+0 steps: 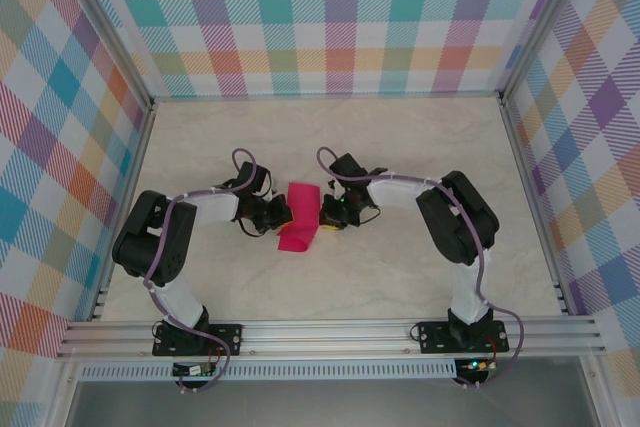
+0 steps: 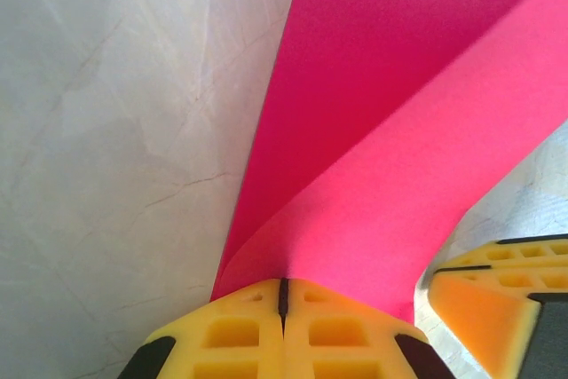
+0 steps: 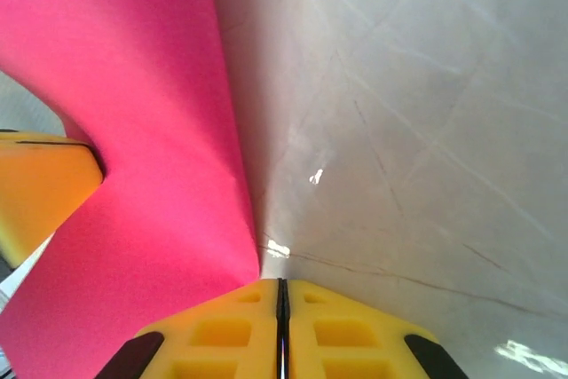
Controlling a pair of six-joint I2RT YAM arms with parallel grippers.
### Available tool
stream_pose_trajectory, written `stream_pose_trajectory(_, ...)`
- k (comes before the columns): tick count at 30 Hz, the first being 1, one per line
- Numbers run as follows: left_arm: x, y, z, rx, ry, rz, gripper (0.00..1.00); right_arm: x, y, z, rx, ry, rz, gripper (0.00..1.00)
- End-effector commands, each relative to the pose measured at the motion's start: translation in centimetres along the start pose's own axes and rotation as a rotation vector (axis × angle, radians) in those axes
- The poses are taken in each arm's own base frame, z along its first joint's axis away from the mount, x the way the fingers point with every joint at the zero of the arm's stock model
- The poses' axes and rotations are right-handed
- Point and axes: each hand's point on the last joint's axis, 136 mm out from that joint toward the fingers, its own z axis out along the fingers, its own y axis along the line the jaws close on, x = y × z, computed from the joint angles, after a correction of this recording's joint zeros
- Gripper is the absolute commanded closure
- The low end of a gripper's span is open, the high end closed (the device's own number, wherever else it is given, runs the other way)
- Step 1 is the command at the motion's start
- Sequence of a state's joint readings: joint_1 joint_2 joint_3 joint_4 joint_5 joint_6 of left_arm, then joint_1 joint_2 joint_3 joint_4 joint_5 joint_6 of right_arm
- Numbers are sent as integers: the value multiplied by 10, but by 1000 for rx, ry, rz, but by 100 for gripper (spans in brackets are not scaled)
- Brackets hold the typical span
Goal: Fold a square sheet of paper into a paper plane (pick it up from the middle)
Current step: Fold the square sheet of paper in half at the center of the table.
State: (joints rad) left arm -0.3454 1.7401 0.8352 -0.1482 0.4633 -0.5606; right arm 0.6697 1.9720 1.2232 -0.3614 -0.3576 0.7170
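We see the left gripper (image 2: 282,295) with its yellow jaws pressed together, only a thin dark seam between them. The square sheet of paper (image 2: 373,130) rises straight out of that seam, so the gripper is clamped on the sheet's edge. Ahead of these tips the magenta paper curves up and away to the right, bent into a loose fold so that two layers show, one behind the other. To the left of the tips lies the bare marbled table (image 2: 106,130). The right gripper (image 3: 280,295) is likewise closed tight, one side against the other. The sheet comes down to its tips just left of the seam and is not pinched there, standing up from the table ahead and to the left of them. From above, the two grippers face each other with the sheet between their tips. One end of the paper reaches a little beyond the tips and the other trails back past them toward the table's near edge. Whether that trailing end touches the table we cannot tell.
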Motion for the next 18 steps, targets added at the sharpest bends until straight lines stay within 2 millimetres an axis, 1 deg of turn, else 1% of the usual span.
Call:
stream_pose_trajectory(1, 61, 112, 6, -417, 154, -147, 100, -15, 36, -25, -53, -72, -63, 90)
stream_pose_trajectory(5, 62, 112, 6, -420, 159, -144, 100, -25, 46, -11, -79, -55, -64, 90)
stream_pose_trajectory(8, 62, 113, 6, -423, 161, -143, 100, -26, 56, 4, -98, -26, -90, 91)
stream_pose_trajectory(11, 63, 114, 6, -426, 164, -145, 100, -30, 62, 12, -115, -18, -109, 91)
stream_pose_trajectory(14, 64, 115, 7, -428, 168, -147, 100, -32, 58, 19, -117, -19, -111, 91)
stream_pose_trajectory(18, 65, 117, 6, -438, 169, -152, 100, -30, 41, 29, -76, -4, -90, 91)
